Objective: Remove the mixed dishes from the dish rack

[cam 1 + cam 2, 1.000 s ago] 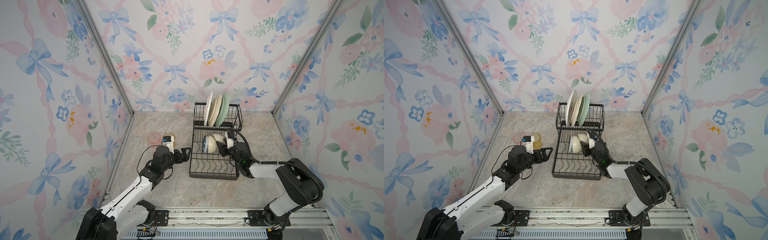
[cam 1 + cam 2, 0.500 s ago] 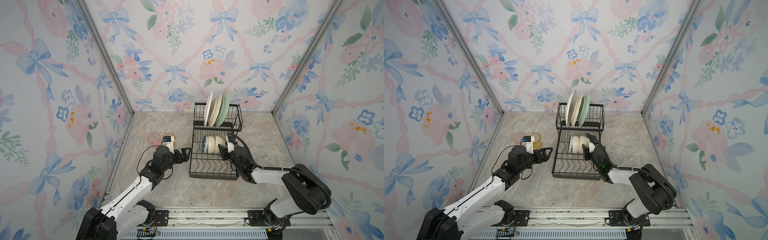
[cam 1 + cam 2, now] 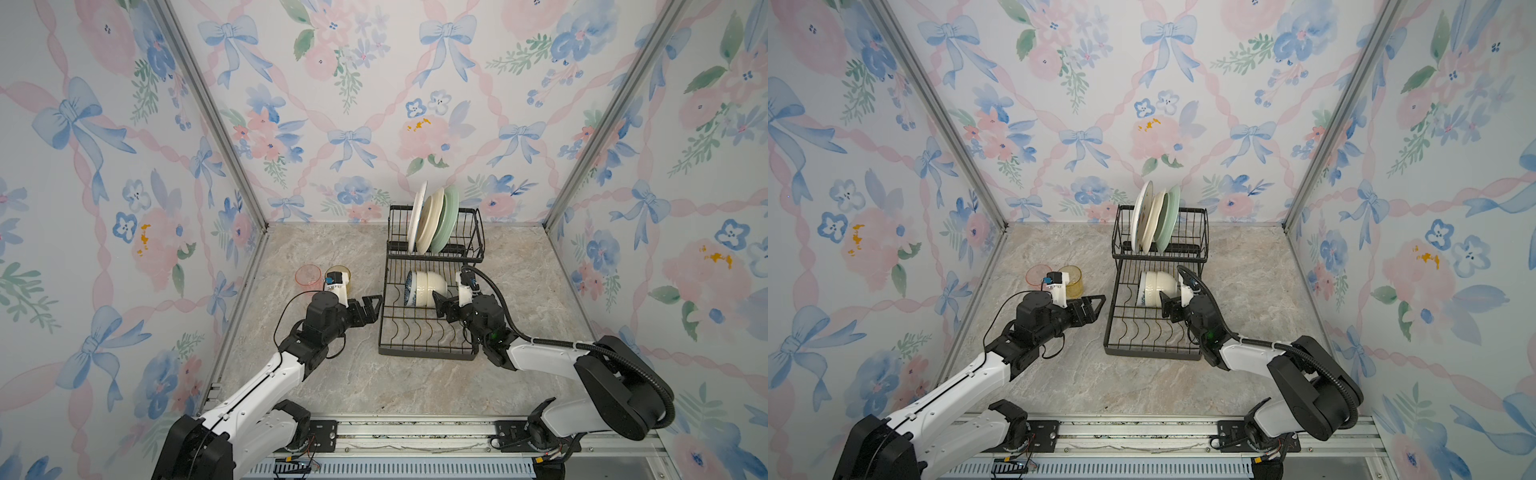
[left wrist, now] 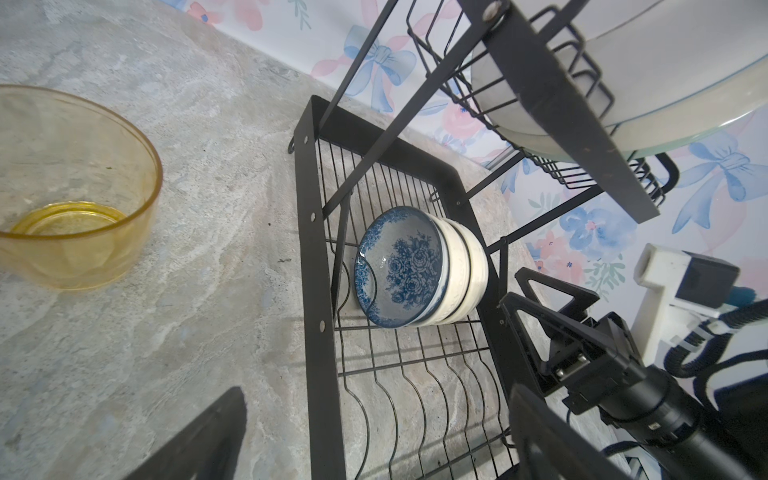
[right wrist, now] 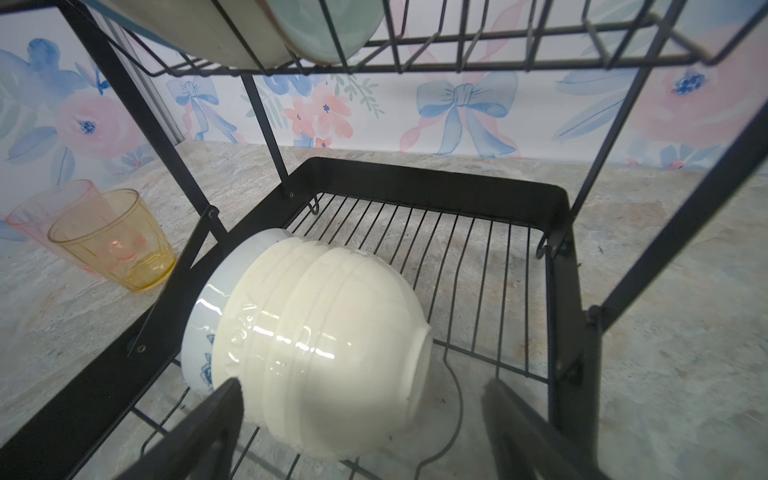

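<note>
3 plates (image 3: 430, 220) | 3 bowls (image 3: 428, 286) | 2 tumblers (image 5: 112, 241) | left pincer (image 3: 373, 309) apart | right pincer (image 3: 438, 305) apart

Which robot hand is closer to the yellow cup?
Left. The left gripper is right next to the yellow cup, outside the dish rack. The right gripper is farther off, inside the rack by the cream bowls.

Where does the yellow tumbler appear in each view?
Top view: yellow tumbler on the table left of the dish rack, partly behind the left wrist camera.
Top view: same place.
Left wrist: outside the rack's frame, cropped.
Right wrist: beyond the frame, in front of the pink tumbler.
Shared landmark: the rack's frame.
</note>
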{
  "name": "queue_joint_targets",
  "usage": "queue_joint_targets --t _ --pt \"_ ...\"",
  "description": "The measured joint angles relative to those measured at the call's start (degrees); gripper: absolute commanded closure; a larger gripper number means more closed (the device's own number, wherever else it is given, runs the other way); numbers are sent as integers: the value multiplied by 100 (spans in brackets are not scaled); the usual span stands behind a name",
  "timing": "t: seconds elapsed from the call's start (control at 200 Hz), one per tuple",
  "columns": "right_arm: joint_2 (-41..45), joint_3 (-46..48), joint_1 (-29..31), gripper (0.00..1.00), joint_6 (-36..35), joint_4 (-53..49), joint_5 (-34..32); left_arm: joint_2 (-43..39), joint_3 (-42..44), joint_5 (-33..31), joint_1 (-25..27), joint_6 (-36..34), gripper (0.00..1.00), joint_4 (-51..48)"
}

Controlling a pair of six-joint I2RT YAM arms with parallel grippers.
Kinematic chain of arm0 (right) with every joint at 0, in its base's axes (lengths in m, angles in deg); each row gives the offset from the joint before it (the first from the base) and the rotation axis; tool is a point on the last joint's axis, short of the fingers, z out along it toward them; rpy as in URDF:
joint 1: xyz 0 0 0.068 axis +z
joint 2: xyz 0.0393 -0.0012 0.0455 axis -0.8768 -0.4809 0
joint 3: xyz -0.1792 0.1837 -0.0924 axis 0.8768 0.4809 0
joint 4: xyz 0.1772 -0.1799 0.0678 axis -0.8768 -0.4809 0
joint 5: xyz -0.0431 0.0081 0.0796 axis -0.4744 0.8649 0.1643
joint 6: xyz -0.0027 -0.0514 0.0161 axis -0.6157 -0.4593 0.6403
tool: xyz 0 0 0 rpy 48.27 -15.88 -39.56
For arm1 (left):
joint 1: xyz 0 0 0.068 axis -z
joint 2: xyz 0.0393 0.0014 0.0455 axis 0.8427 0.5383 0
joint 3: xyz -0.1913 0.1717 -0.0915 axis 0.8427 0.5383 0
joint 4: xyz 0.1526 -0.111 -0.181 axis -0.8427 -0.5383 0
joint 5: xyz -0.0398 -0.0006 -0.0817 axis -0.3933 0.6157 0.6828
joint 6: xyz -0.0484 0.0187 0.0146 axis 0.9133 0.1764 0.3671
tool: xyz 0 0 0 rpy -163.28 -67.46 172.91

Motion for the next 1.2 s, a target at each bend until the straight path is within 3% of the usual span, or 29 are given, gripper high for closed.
queue_joint_targets --t 0.8,1.2 --pt "-811 -111 -125 8 236 264 568 -55 0 -2 2 0 2 0" --pt "-1073 -271 -295 26 118 400 1021 -39 0 -2 2 -2 2 2"
